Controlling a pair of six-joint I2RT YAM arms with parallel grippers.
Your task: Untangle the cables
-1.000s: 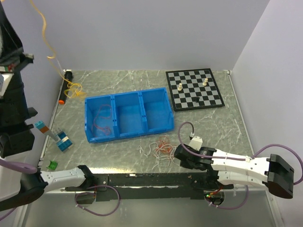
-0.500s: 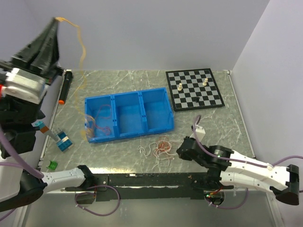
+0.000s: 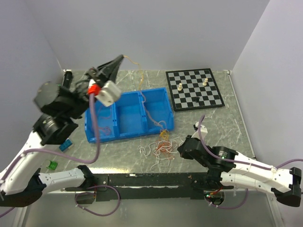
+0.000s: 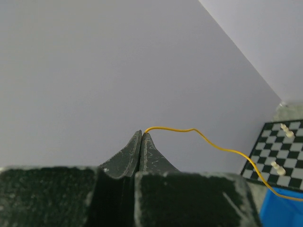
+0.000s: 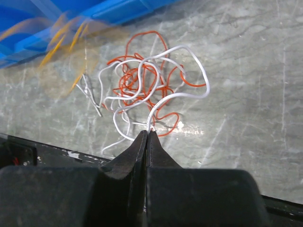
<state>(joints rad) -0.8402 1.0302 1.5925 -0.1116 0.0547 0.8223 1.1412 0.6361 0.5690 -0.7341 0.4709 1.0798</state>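
Red cable is lying in the bin's left compartment. Left claw is pinching an orange cable draping across the right one; right claw is clamping a white cable on the worktop.

No text, label, brand, number or sign can be read in any of the views.
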